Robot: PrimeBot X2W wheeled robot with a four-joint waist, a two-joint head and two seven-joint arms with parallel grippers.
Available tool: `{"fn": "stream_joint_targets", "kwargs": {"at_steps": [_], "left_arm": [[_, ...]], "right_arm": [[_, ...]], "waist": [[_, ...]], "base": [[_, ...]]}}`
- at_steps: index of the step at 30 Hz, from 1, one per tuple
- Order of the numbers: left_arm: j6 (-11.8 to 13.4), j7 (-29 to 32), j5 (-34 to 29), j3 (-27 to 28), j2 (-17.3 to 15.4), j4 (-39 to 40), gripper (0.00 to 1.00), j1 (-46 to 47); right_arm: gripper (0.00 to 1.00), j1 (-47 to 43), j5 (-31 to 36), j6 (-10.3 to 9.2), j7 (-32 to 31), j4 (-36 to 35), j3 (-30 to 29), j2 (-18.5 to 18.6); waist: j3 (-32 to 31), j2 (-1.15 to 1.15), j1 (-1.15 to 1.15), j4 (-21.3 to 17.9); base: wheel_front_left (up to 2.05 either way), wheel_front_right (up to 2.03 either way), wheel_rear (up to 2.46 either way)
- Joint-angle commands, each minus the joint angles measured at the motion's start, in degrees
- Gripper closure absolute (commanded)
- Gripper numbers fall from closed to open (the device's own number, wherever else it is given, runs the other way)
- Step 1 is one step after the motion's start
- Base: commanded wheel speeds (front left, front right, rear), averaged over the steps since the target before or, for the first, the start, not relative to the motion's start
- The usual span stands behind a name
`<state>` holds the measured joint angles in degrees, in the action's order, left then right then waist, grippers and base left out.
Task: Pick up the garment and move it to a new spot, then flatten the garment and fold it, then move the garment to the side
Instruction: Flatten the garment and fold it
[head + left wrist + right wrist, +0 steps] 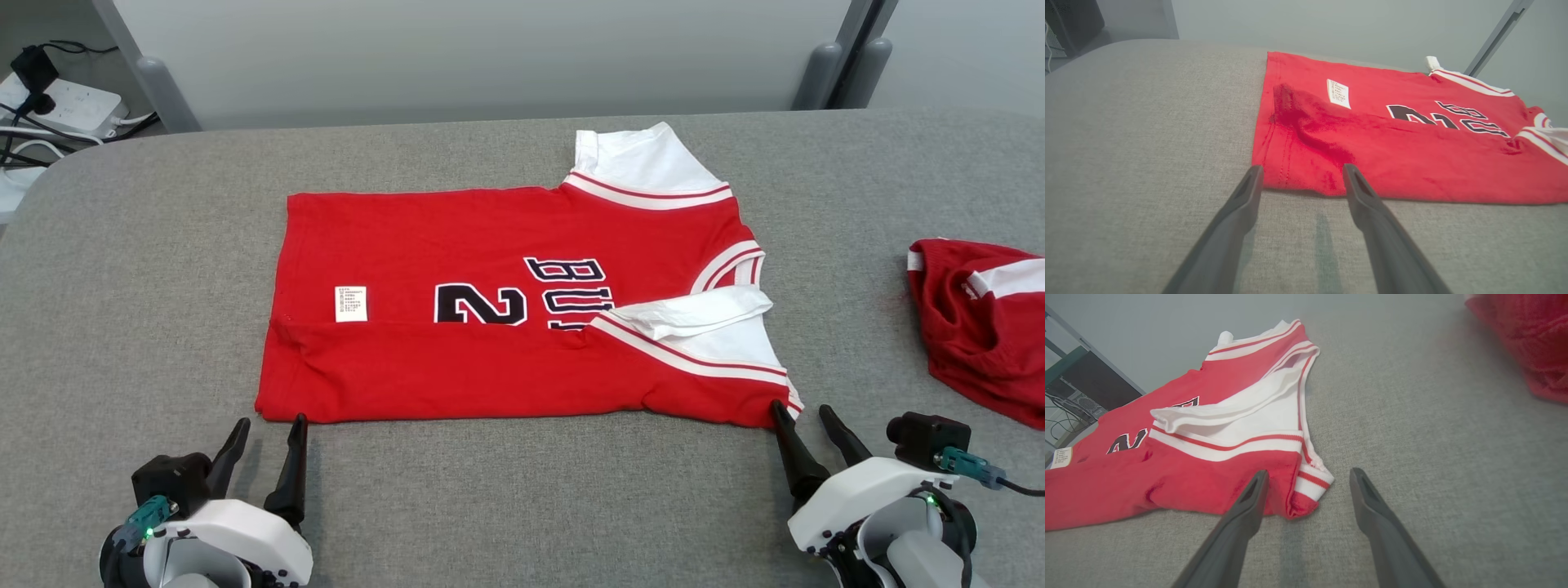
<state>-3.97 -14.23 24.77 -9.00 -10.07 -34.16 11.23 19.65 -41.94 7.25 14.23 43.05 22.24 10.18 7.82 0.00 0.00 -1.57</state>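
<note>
The garment [490,327], a red jersey with white sleeves and dark lettering, lies on the grey table with its near long edge folded over toward the middle. My left gripper [271,431] is open at the garment's near left corner [1290,175], its fingers straddling the hem. At the near right corner [1298,490] my right gripper [806,415] stands open, its left finger over the red cloth and its right finger over bare table. Nothing is held.
A second red and white garment [980,327] lies crumpled at the table's right edge. A power strip and cables [57,102] sit beyond the far left corner. Grey tabletop [531,506] stretches between my two grippers.
</note>
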Motion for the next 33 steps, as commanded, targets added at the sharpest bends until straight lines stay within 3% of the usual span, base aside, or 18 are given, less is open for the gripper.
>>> {"fn": "stream_joint_targets", "kwargs": {"at_steps": [1, 9, 10, 11, 12, 13, 24, 33], "left_arm": [[-0.24, -0.76, -0.48, 2.25, -1.31, 1.03, 0.0, 2.09], [-0.8, -0.76, -1.51, 2.92, -0.68, 1.02, 0.0, 2.43], [-0.88, -0.76, -1.6, 2.98, -0.6, 0.96, 0.0, 2.53], [-0.95, -0.76, -1.66, 3.09, -0.53, 0.91, 0.0, 2.64], [-1.03, -0.76, -1.7, 3.23, -0.45, 0.87, 0.0, 2.74], [-1.1, -0.76, -1.71, 3.4, -0.37, 0.82, 0.0, 2.81], [-1.96, -0.76, -0.29, 7.4, 1.28, 0.4, 0.0, 3.69], [-2.51, -0.76, 0.62, 9.09, 1.88, -5.87, 0.0, 6.74]], "right_arm": [[0.0, 1.22, 0.14, 0.24, 0.76, -0.31, 0.62, -0.09], [0.02, 3.18, -1.55, 0.24, 0.76, 2.97, 2.81, -1.29], [0.13, 3.43, -1.77, 0.24, 0.76, 3.25, 3.36, -1.29], [0.53, 3.67, -2.12, 0.24, 0.76, 3.37, 3.66, -1.3], [0.8, 3.89, -2.38, 0.24, 0.76, 3.42, 3.86, -1.25], [1.0, 4.08, -2.56, 0.24, 0.76, 3.44, 4.11, -1.21], [1.0, 4.53, -2.04, 0.24, 0.76, 1.34, 4.28, 1.23], [1.0, 5.06, -1.15, 0.24, 0.76, 0.03, 5.71, 0.55]], "waist": [[0.14, 0.0, 0.0, 0.1], [0.9, 0.0, 0.0, 0.62], [1.0, 0.0, 0.0, 0.67], [1.09, 0.0, 0.0, 0.69], [1.15, 0.0, 0.0, 0.7], [1.21, 0.0, 0.0, 0.68], [1.97, 0.0, 0.0, -0.79], [3.11, 0.0, 0.0, -2.19]], "base": [[0.0, 0.0, 0.0], [0.0, 0.0, 0.0], [0.0, 0.0, 0.0], [0.0, 0.0, 0.0], [0.0, 0.0, 0.0], [0.0, 0.0, 0.0], [0.0, 0.0, 0.0], [0.0, 0.0, 0.0]]}}
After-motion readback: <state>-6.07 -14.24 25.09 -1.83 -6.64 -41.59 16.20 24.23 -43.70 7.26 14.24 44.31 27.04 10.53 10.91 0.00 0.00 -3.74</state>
